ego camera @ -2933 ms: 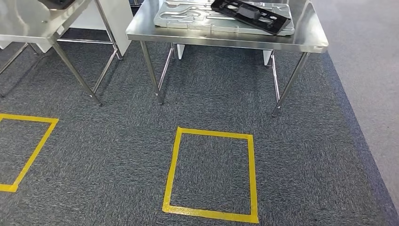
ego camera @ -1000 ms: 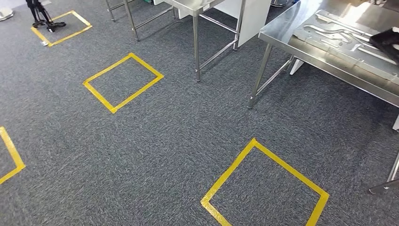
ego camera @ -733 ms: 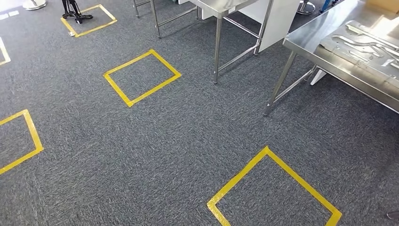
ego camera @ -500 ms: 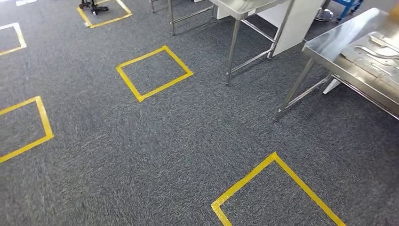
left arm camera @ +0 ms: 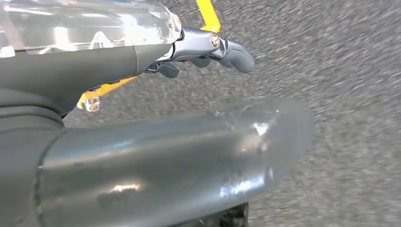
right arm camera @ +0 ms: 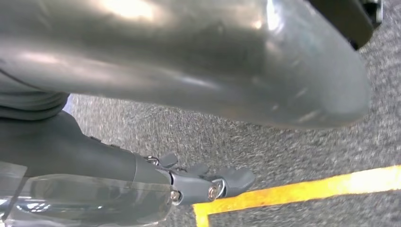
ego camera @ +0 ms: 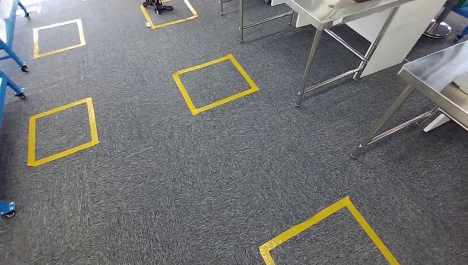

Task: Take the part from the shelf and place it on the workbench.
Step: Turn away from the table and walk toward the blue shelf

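I count five yellow tape squares [ego camera: 215, 83] on speckled grey carpet [ego camera: 182, 165], nearest one cut off, farthest partly hidden. Left hand [left arm camera: 208, 47] and right hand [right arm camera: 208, 182] both hang over carpet, fingers loosely apart, holding nothing. Two steel tables: workbench [ego camera: 436, 72] cropped at right, second table [ego camera: 336, 11] beyond. Can't see the part
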`<state>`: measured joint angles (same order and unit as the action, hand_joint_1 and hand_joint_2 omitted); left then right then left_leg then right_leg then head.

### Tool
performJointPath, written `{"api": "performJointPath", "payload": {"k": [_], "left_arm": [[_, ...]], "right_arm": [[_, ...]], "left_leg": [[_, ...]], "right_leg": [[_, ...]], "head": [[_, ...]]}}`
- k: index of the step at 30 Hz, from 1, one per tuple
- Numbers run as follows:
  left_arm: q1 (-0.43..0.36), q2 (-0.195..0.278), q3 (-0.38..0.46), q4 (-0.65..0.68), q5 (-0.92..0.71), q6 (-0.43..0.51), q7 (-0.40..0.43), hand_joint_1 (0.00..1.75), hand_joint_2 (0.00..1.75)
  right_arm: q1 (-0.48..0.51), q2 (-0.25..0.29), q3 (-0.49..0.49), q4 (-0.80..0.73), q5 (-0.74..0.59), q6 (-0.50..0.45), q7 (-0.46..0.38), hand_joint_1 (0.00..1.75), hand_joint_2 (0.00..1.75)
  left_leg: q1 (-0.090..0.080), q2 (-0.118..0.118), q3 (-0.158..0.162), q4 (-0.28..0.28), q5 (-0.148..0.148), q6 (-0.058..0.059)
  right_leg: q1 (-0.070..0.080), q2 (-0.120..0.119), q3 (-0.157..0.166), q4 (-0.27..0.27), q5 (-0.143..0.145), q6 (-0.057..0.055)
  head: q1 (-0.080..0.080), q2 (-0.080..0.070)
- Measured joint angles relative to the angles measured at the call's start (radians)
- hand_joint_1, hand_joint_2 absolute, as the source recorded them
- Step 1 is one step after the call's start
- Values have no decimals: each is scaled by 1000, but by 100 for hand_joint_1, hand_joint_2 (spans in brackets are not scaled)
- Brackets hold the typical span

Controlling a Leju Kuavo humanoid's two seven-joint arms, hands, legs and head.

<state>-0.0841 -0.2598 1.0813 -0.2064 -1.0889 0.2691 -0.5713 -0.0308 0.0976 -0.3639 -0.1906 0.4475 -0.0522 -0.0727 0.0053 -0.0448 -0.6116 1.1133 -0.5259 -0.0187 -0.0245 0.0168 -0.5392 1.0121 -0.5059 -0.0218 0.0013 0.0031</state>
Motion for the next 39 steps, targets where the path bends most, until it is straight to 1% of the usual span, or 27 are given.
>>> {"api": "performJointPath", "payload": {"k": [2, 3, 4, 5, 6, 8, 10, 12, 13, 15, 17, 18, 19, 20, 21, 23, 25, 26, 28, 30, 32, 33, 34, 35, 36, 38, 39], "left_arm": [[-7, 0, 1, 0, -1, -23, -16, 0, 0], [-8, -1, 1, 0, -1, -30, -19, 0, 0], [-8, -2, 1, 0, -2, -33, -20, 0, 0], [-7, -2, 1, 0, -3, -34, -20, 0, 0], [-7, -3, 2, 0, -5, -34, -18, 0, 0], [-7, -4, 2, 0, -7, -33, -13, 0, 0], [-8, -4, 3, 0, -6, -31, -6, 0, 0], [-4, -5, 7, 0, -2, -27, 1, 0, 0], [-2, -5, 9, 0, 0, -24, 4, 0, 0], [-1, -5, 14, 0, 2, -21, 9, 0, 0], [-3, -5, 17, 0, 5, -22, 11, 0, 0], [-3, -5, 19, 0, 6, -23, 11, 0, 0], [-2, -5, 20, 0, 7, -24, 11, 0, 0], [-2, -5, 21, 0, 8, -25, 12, 0, 0], [-2, -5, 21, 0, 9, -25, 12, 0, 0], [-3, -5, 21, 0, 9, -26, 12, 0, 0], [-4, -5, 21, 0, 9, -26, 12, 0, 0], [-4, -5, 22, 0, 9, -27, 12, 0, 0], [-3, -5, 23, 0, 9, -27, 12, 0, 0], [-3, -5, 24, 0, 9, -27, 12, 0, 0], [-5, -5, 24, 0, 9, -27, 12, 0, 0], [-6, -5, 24, 0, 9, -27, 12, 0, 0], [-5, -5, 24, 0, 9, -28, 12, 0, 0], [-4, -5, 24, 0, 10, -29, 12, 0, 0], [-3, -5, 25, 0, 10, -31, 12, 0, 0], [-3, -5, 26, 0, 14, -36, 12, 0, 0], [-5, -5, 26, 0, 16, -40, 11, 0, 0]], "right_arm": [[2, 0, 0, 1, 5, 1, 0, 0, 0], [2, 1, 0, 1, 6, 1, 0, 0, 0], [1, 1, 0, 1, 7, 1, 1, 0, 0], [0, 1, 0, 1, 7, 1, 2, 0, 0], [-1, 1, 0, 1, 7, 1, 2, 0, 0], [-1, 2, 0, 1, 8, 1, 6, 0, 0], [-1, 3, 0, 1, 10, 1, 11, 0, 0], [-5, 3, 0, 1, 12, 2, 15, 0, 0], [-7, 3, 0, 1, 13, 3, 17, 0, 0], [-7, 3, 0, 1, 16, 4, 19, 0, 0], [-4, 3, 0, 1, 18, 5, 20, 0, 0], [-3, 3, 0, 1, 19, 5, 20, 0, 0], [-2, 3, 0, 2, 19, 5, 21, 0, 0], [-2, 3, 0, 2, 20, 5, 21, 0, 0], [-1, 3, 0, 2, 21, 5, 21, 0, 0], [1, 3, 0, 2, 21, 5, 21, 0, 0], [1, 3, 0, 2, 21, 5, 21, 0, 0], [0, 3, 0, 3, 22, 5, 21, 0, 0], [-2, 3, 0, 3, 22, 6, 21, 0, 0], [-2, 3, 0, 3, 23, 7, 21, 0, 0], [0, 3, 0, 3, 23, 7, 22, 0, 0], [2, 3, 0, 3, 23, 7, 22, 0, 0], [2, 3, 0, 3, 23, 8, 22, 0, 0], [2, 3, 0, 3, 23, 8, 22, 0, 0], [2, 3, 0, 3, 24, 9, 22, 0, 0], [1, 4, 0, 3, 25, 11, 22, 0, 0], [0, 4, 0, 3, 26, 10, 22, 0, 0]], "left_leg": [[2, 28, -64, 132, -63, -7], [4, 32, -85, 177, -76, -9], [5, 36, -89, 187, -70, -9], [5, 40, -72, 156, -45, -9], [6, 49, -40, 97, -12, -6], [0, 90, 29, -37, 37, 4], [-8, 111, 56, -94, 48, 16], [-9, 89, 55, -100, 53, 27], [-7, 79, 58, -106, 57, 33], [-2, 58, 63, -117, 66, 44], [-2, 36, 61, -118, 69, 50], [-3, 24, 60, -118, 69, 50], [-4, 11, 61, -118, 69, 50], [-4, -4, 62, -117, 69, 50], [-4, -18, 63, -115, 68, 49], [-5, -44, 62, -109, 65, 44], [-6, -64, 55, -102, 63, 34], [-6, -73, 52, -101, 63, 28], [-3, -84, 47, -99, 61, 17], [-4, -43, 30, -58, 34, 7], [-3, 16, -25, 61, -31, -2], [-1, 28, -59, 131, -62, -6], [0, 33, -84, 183, -79, -8], [2, 36, -91, 199, -76, -10], [2, 40, -77, 173, -54, -9], [1, 62, -3, 35, 13, -2], [-2, 74, 33, -31, 36, 3]], "right_leg": [[4, -31, 0, 1, -3, -5], [5, -46, 0, 1, -4, -6], [6, -60, 1, 1, -5, -6], [6, -72, 3, 1, -7, -5], [7, -83, 6, 2, -9, -3], [11, -104, 13, 3, -16, 5], [15, -122, 18, 3, -20, 15], [17, -138, 24, -1, -22, 25], [15, -133, 26, 2, -28, 30], [11, -88, 5, 61, -71, 38], [9, -37, -57, 190, -135, 41], [9, -27, -87, 246, -152, 41], [9, -23, -106, 275, -151, 41], [10, -20, -108, 263, -127, 39], [9, -15, -93, 218, -89, 37], [7, 25, -46, 90, -16, 31], [6, 60, -23, 25, 7, 26], [8, 61, -21, 20, 4, 22], [7, 40, -18, 15, 6, 12], [5, 15, -12, 8, 8, -1], [10, -14, -10, 6, 6, -12], [12, -30, -10, 7, 4, -15], [14, -45, -10, 8, 3, -16], [15, -59, -9, 8, 1, -16], [16, -73, -7, 8, -1, -16], [18, -94, -1, 8, -5, -12], [20, -101, 2, 9, -8, -7]], "head": [[-3, 0], [-3, 0], [-3, 0], [-3, 0], [-3, 0], [-3, 0], [-1, 0], [-1, 0], [0, 0], [5, 0], [10, 0], [11, 0], [11, 0], [11, 0], [11, 0], [11, 0], [11, 0], [10, 0], [10, 0], [6, 0], [1, 0], [0, 0], [0, 0], [0, 0], [0, 0], [0, 0], [1, 0]]}}
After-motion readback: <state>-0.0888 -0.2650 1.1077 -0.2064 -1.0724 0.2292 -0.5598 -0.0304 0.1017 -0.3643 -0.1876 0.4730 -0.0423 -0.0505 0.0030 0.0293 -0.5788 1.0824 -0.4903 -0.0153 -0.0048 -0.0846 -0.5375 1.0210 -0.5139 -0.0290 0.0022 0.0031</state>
